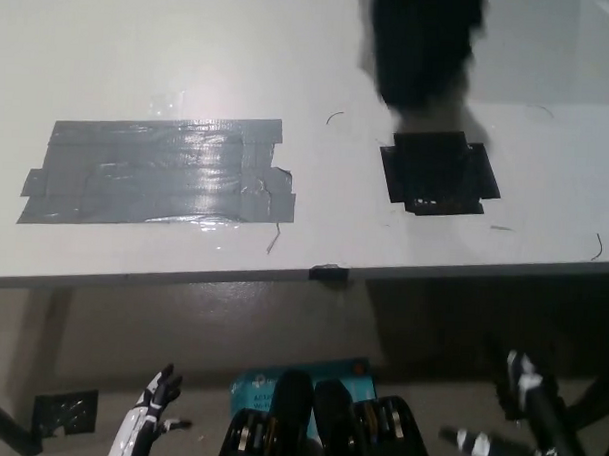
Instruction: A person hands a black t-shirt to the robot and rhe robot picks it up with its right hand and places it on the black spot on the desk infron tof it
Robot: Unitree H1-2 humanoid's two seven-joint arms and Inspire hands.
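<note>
T-shirt handling had not yet begun, as far as the head view showed. At the far left, low down and below the counter's [191, 44] edge, the white left hand [146, 421] rested with its fingers spread, holding nothing. Further along, on the counter top, lay a large grey patch of tape [156, 173], shiny under the light. To its right sat the black spot [436, 173], a small dark square, bare. Just above it, at the top of the view, hung a blurred black mass, likely the black t-shirt [423, 47] being brought in; who held it was out of view. At the lower right the black right hand [523, 411] was low, beneath the counter, well apart from the cloth; whether its fingers were open or closed could not be told. Taking the shirt and laying it on the spot both remained to be done.
</note>
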